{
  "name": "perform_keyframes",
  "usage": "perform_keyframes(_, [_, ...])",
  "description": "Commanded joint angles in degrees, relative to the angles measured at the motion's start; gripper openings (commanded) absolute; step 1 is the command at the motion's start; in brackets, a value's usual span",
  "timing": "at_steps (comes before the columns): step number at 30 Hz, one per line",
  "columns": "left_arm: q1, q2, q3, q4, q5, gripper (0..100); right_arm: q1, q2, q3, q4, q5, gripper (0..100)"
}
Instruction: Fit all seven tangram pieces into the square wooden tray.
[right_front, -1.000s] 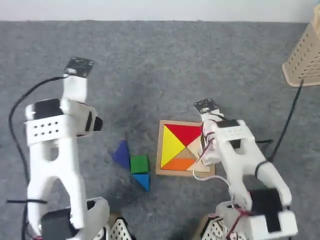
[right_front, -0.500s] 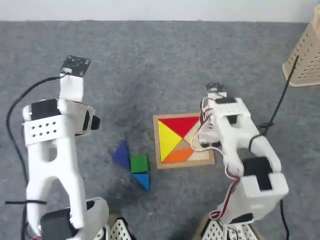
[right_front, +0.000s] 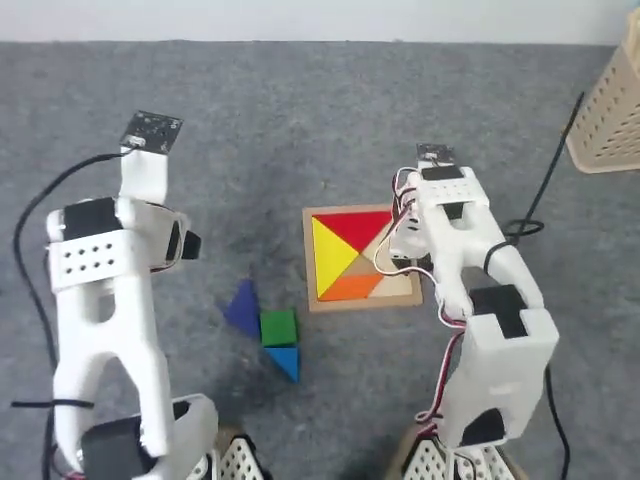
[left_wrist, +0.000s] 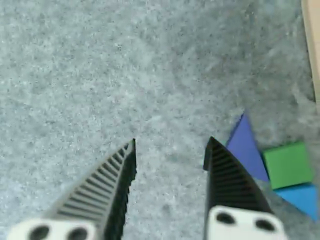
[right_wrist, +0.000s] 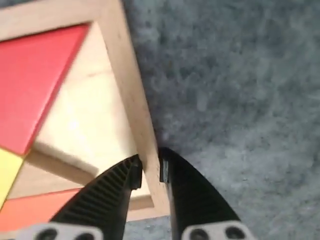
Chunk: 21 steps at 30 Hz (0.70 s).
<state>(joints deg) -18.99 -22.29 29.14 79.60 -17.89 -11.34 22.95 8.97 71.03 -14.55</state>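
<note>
My right gripper (right_wrist: 149, 165) pinches the tray (right_wrist: 132, 90) by its rim; I should drag gently, without tilting it. My left gripper (left_wrist: 171, 145) hangs spread, left of the tray.

It looked like a robotics lab bench: a grey felt mat (right_front: 300, 120) carried two white arms (right_front: 100, 300) with loose wires (right_front: 449, 360), beside a pegboard box (right_front: 612, 105).

The left arm (right_front: 110, 340) is white plastic with black motor blocks, rows of round holes and a black cable (right_front: 22, 250). The right arm (right_front: 500, 350) carries red and white wires (right_front: 445, 375). The left tool (left_wrist: 170, 145) and the right tool (right_wrist: 149, 162) have black ribbed fingers (left_wrist: 117, 185) on white bases with screw holes.
</note>
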Motion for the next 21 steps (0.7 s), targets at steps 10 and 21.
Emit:
perform_keyframes(10, [13.8,-1.85,1.36,6.15,0.09,21,1.63,-27.12,11.69,1.8,5.89,10.4])
perform_keyframes(21, [31.38,-1.85,11.21,0.26,8.62,22,21.14,-47.78,45.71,-12.88,33.05,0.6])
